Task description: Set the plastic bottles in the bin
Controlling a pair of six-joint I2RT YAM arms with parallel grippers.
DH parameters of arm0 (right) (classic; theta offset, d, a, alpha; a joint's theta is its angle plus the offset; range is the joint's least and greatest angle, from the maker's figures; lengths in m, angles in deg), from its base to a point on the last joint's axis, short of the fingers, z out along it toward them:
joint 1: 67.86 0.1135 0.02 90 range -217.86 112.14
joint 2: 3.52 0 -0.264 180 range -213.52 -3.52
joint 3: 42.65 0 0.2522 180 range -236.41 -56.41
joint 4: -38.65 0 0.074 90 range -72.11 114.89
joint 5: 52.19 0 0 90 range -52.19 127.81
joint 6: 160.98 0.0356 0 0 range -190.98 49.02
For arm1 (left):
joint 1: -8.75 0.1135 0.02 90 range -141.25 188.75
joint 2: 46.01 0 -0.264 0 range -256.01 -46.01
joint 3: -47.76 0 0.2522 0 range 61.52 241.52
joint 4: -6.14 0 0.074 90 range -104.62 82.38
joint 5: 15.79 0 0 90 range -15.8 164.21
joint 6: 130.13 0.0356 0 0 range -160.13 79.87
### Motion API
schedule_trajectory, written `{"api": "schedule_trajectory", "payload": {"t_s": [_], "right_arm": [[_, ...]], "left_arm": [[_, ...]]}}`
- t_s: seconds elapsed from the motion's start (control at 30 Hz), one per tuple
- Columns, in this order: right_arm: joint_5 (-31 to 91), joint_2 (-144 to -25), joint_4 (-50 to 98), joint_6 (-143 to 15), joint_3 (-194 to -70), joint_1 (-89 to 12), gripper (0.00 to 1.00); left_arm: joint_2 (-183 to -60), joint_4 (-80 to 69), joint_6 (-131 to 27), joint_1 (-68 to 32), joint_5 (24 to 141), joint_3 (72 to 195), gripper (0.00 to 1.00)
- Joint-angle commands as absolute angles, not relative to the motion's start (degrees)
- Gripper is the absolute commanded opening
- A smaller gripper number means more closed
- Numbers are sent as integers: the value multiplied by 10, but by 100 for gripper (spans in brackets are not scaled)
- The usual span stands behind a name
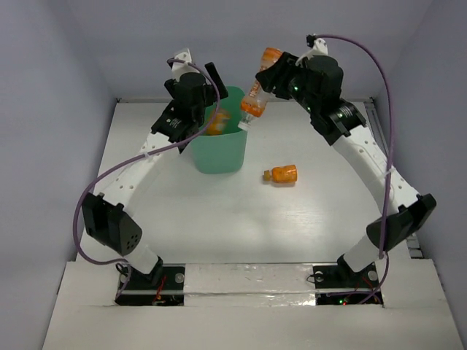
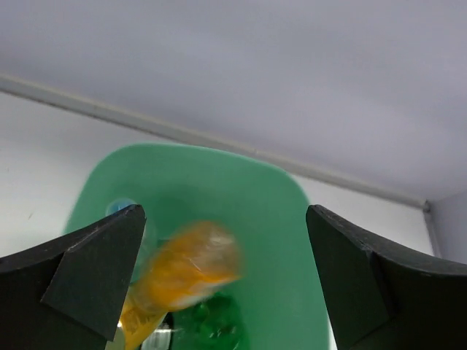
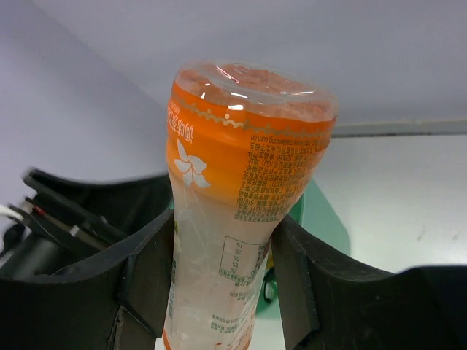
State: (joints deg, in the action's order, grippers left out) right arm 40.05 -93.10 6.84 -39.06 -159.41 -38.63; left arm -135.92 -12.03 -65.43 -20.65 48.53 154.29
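The mint-green bin (image 1: 219, 154) stands at the middle back of the table. My left gripper (image 1: 197, 67) hovers over its left rim, open and empty (image 2: 225, 219). Below it a blurred orange bottle (image 2: 186, 266) is inside the bin (image 2: 281, 219), above a green bottle (image 2: 211, 324); it also shows in the top view (image 1: 217, 124). My right gripper (image 1: 268, 76) is shut on a labelled orange bottle (image 1: 255, 96) above the bin's right rim; its jaws press the bottle's waist (image 3: 241, 146). Another orange bottle (image 1: 282, 173) lies on the table right of the bin.
The bin's edge (image 3: 321, 219) shows behind the held bottle. The left arm's black wrist (image 3: 66, 211) is close on the left in the right wrist view. Walls close the table at the back and sides.
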Motion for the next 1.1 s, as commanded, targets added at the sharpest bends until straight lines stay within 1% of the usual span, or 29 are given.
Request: {"api": "schedule_trajectory", "payload": {"t_s": [0.0,0.1,0.17,0.23,0.3,0.33,0.37,0.4,0.43,0.47,0.57,0.67,0.7,0.73,0.77,0.8,0.83,0.87,0.9,0.93,0.97,1.0,1.03,1.07], "right_arm": [[450,-983,64,-428,-1689,-361,55],[485,-1037,63,-449,-1750,-348,57],[514,-1063,61,-473,-1786,-333,58],[544,-1102,57,-497,-1806,-318,60],[553,-1133,47,-528,-1844,-298,66],[545,-1168,16,-532,-1866,-298,69],[543,-1185,-1,-533,-1890,-292,76],[542,-1196,-16,-529,-1924,-292,79],[538,-1201,-25,-525,-1930,-292,83],[532,-1196,-21,-520,-1928,-292,90],[529,-1157,7,-519,-1902,-287,98],[542,-1126,5,-521,-1885,-287,98],[549,-1094,4,-517,-1872,-287,97],[566,-1073,15,-516,-1851,-287,94],[574,-1047,26,-515,-1789,-292,75],[581,-990,37,-506,-1751,-292,58],[588,-960,56,-497,-1712,-301,37],[588,-928,63,-488,-1633,-321,8],[585,-897,68,-462,-1595,-335,0],[572,-837,69,-448,-1558,-351,0],[562,-807,68,-435,-1521,-388,0],[554,-777,67,-407,-1450,-409,0],[537,-747,63,-394,-1417,-432,0],[531,-690,63,-386,-1386,-451,0]], "left_arm": [[-1300,-111,-639,-206,497,1547,92],[-1250,-132,-638,-206,496,1530,92],[-1203,-145,-648,-206,513,1510,90],[-1167,-152,-661,-206,537,1461,84],[-1112,-159,-690,-206,563,1400,81],[-1096,-161,-697,-206,573,1379,78],[-1066,-165,-713,-206,583,1362,76],[-1053,-170,-716,-206,609,1328,73],[-1041,-171,-719,-206,623,1315,69],[-1023,-169,-722,-206,636,1303,69],[-1016,-171,-715,-215,680,1286,68],[-1038,-171,-692,-243,693,1307,65],[-1046,-167,-683,-278,691,1318,63],[-1054,-162,-656,-301,678,1326,56],[-1081,-159,-640,-326,668,1336,55],[-1100,-161,-620,-353,648,1362,53],[-1118,-166,-580,-398,643,1378,44],[-1158,-170,-561,-417,639,1390,40],[-1178,-170,-546,-431,639,1407,32],[-1196,-168,-533,-448,651,1412,18],[-1226,-157,-511,-454,662,1417,12],[-1240,-149,-499,-459,677,1418,7],[-1254,-139,-483,-464,698,1418,2],[-1269,-133,-469,-472,711,1423,2]]}}
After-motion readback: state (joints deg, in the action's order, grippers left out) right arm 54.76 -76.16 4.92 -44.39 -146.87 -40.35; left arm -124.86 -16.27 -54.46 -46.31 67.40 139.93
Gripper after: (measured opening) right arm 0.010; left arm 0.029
